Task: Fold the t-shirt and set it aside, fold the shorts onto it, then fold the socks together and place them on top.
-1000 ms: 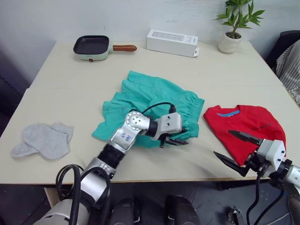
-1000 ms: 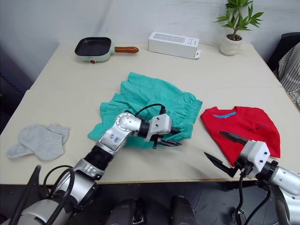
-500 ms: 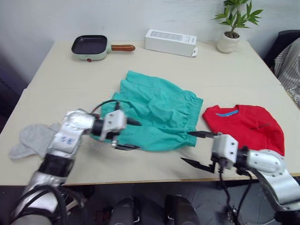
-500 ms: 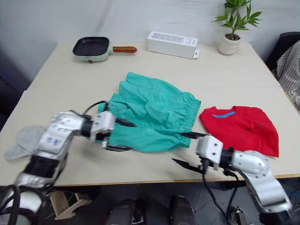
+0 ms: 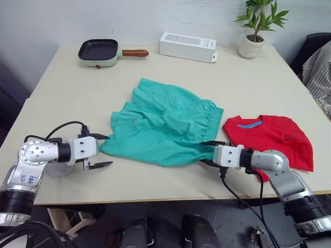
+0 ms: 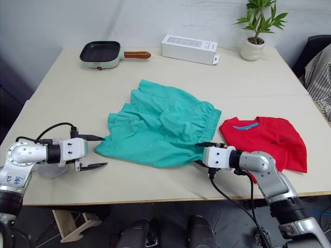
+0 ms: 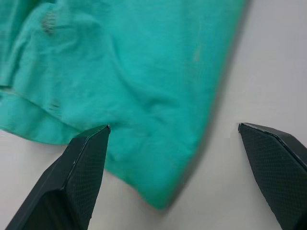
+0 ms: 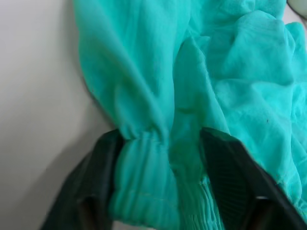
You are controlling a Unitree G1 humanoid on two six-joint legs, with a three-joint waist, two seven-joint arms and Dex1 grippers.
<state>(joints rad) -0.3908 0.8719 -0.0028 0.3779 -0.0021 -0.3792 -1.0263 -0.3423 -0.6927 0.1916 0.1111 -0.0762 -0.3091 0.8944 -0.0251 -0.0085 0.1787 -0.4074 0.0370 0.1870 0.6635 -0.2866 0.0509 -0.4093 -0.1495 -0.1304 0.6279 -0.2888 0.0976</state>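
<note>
The teal shorts (image 5: pixel 165 124) lie spread out in the middle of the table. My right gripper (image 5: pixel 205 152) is at their front right corner, closing on the gathered waistband (image 8: pixel 144 191), which bunches between its fingers (image 8: pixel 225 167). My left gripper (image 5: pixel 106 151) stands open at the shorts' front left corner (image 7: pixel 158 158); that corner lies between its wide-apart fingertips. The red t-shirt (image 5: pixel 276 137) lies folded to the right of the shorts. The grey socks (image 6: pixel 49 170) are mostly hidden under my left forearm.
At the back of the table stand a small frying pan (image 5: pixel 100 50), a white box (image 5: pixel 187 46) and a potted plant (image 5: pixel 254 31). Striped cloth (image 5: pixel 320 72) hangs beyond the table's right edge. Both grippers are close to the table's front edge (image 5: pixel 155 194).
My left gripper moved left from over the middle of the shorts to their left corner, opening wide. My right gripper swung in from in front of the t-shirt and is closing on the waistband.
</note>
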